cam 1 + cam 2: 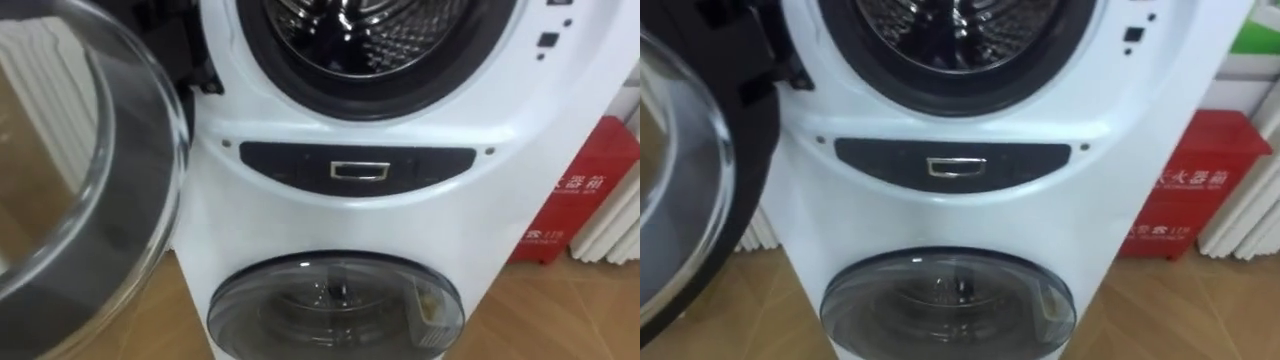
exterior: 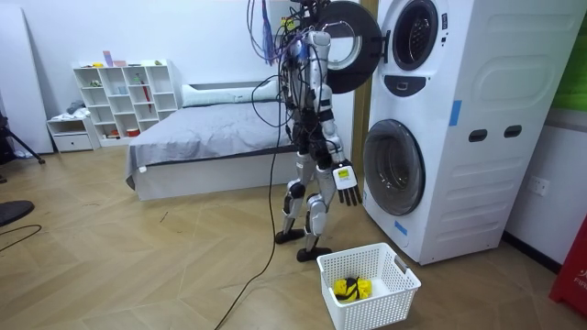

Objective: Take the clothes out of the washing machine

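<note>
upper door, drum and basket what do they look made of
Upper door: clear glass bowl, see-through with glare, in a dark, likely plastic, ring. Drum: shiny perforated metal, probably stainless steel. Basket: white plastic by its look, with a moulded lattice wall.

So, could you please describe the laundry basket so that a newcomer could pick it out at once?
Find the tall white stacked washing machine on the room view's right. On the wooden floor before it, near the robot's feet, stands a white slatted laundry basket. It alone is low and open-topped, with a yellow item lying inside.
</note>
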